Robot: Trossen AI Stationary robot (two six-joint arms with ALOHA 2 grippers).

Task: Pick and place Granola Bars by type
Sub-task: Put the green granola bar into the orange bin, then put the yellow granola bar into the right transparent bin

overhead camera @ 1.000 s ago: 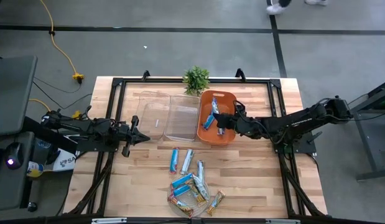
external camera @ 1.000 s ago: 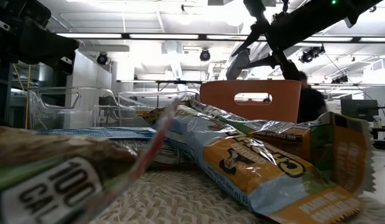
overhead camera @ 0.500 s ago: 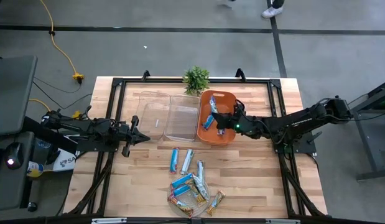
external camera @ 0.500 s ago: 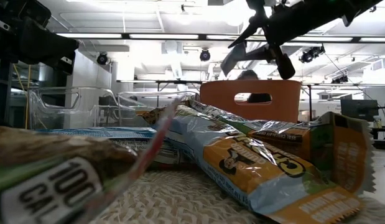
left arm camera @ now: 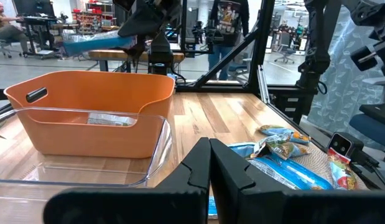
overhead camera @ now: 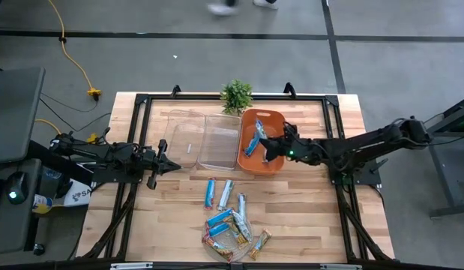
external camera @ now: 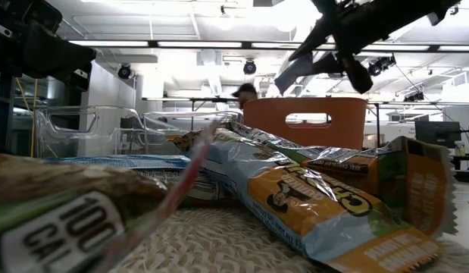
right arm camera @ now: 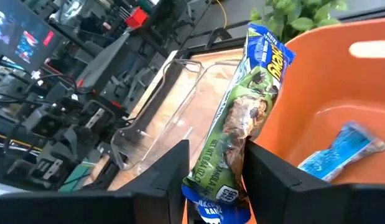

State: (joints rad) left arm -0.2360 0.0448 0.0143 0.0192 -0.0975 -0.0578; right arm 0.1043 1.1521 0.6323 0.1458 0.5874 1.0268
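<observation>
My right gripper (overhead camera: 267,148) hangs over the orange bin (overhead camera: 276,166), shut on a blue-green granola bar (right arm camera: 242,118). The left wrist view shows this bar (left arm camera: 96,40) held above the bin (left arm camera: 86,118). Another blue bar (right arm camera: 344,152) lies on the bin's floor. Several more granola bars lie flat on the table (overhead camera: 224,193) and on the round woven mat (overhead camera: 233,232) near the front edge. My left gripper (overhead camera: 170,165) waits shut at the table's left, touching nothing. My right gripper pinches the bar near its end closest to the wrist (right arm camera: 224,177) between its two fingers (right arm camera: 167,180). The fingers come from the table's right, slanting a little down. The bar runs on forward past the fingertips, lifted clear above the bin.
Two clear plastic containers (overhead camera: 185,139) (overhead camera: 220,141) stand left of the orange bin. A small green plant (overhead camera: 236,96) sits at the far edge. A black frame (overhead camera: 142,101) borders the table. People move in the room beyond.
My right gripper has rolled at the wrist while staying over the orange bin, and the held bar has turned with it. In the low view it now stands slightly higher. The grip stays the same.
</observation>
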